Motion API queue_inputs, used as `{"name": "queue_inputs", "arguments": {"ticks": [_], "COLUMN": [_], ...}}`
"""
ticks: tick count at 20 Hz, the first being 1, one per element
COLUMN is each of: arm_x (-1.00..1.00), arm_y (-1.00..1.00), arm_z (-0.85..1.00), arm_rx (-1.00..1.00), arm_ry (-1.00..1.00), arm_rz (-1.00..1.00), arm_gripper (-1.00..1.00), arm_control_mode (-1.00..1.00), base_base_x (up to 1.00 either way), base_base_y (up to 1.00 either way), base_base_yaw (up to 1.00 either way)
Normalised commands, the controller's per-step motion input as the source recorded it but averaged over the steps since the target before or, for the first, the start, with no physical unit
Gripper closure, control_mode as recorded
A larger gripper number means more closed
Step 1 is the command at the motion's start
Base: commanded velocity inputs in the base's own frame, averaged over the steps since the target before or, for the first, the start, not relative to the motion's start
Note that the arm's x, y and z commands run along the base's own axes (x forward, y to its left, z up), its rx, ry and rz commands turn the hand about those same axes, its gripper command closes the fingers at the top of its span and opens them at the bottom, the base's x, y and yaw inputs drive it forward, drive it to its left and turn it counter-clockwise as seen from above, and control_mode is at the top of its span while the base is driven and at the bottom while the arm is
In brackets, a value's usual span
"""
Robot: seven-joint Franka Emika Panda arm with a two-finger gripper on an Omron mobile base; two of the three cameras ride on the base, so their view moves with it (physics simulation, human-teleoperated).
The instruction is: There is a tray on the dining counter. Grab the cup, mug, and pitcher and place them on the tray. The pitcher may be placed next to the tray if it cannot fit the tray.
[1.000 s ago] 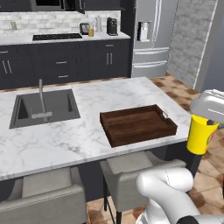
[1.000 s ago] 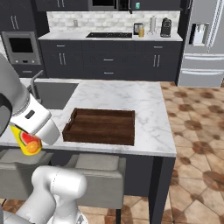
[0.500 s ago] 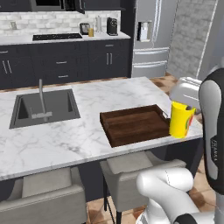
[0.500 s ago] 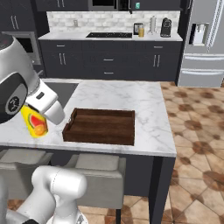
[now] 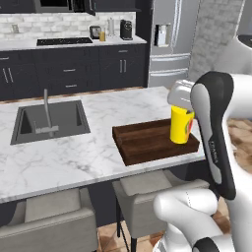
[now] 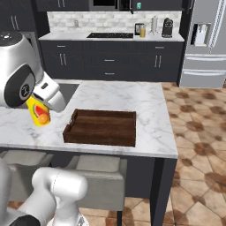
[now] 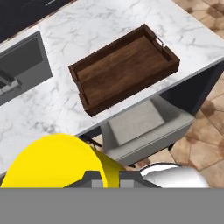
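Observation:
My gripper (image 5: pixel 181 104) (image 6: pixel 44 104) is shut on the yellow cup (image 5: pixel 181 126) (image 6: pixel 39 114), which has a red-orange mark on its side. The cup hangs in the air on the near side of the dark wooden tray (image 5: pixel 142 142) (image 6: pixel 99 134), touching nothing. In the hand view the cup's rim (image 7: pixel 52 162) sits low at the left, with the empty tray (image 7: pixel 87 103) ahead on the marble dining counter (image 7: pixel 100 26). An amber pitcher (image 5: pixel 102 35) (image 6: pixel 142 31) stands on the far back counter. The teal mug is in the upper cabinet above the back counter.
A sink with a faucet (image 5: pixel 48 119) lies in the counter left of the tray. Grey stools (image 5: pixel 152 189) (image 7: pixel 140 127) stand under the counter's near edge. A paper-towel roll (image 5: pixel 110 27) and a coffee machine (image 5: pixel 126 29) share the back counter; a steel fridge (image 5: pixel 170 42) stands right.
The arm has swung the held cup from out beside the counter's end up and inward toward the tray. The grip has stayed shut on it.

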Motion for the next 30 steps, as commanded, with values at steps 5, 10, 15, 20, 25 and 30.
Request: {"name": "queue_inputs", "arguments": {"ticks": [5,10,15,20,25,30], "arm_x": [0.55,0.45,0.35,0.28,0.11,0.07], "arm_y": [0.24,0.03,0.00,0.00,0.00,0.00], "arm_z": [-0.11,-0.13,-0.11,-0.15,-0.22,-0.24], "arm_rx": [0.00,0.00,0.00,0.00,0.00,0.00], "arm_ry": [0.00,0.00,0.00,0.00,0.00,0.00], "arm_rz": [0.00,0.00,0.00,0.00,0.00,0.00], "arm_gripper": [1.00,1.00,1.00,1.00,1.00,1.00], "arm_control_mode": [-1.00,-1.00,-1.00,-1.00,-1.00,-1.00], "base_base_x": [0.00,0.00,0.00,0.00,0.00,0.00], "base_base_y": [0.00,0.00,0.00,0.00,0.00,0.00], "base_base_yaw": [0.00,0.00,0.00,0.00,0.00,0.00]}}
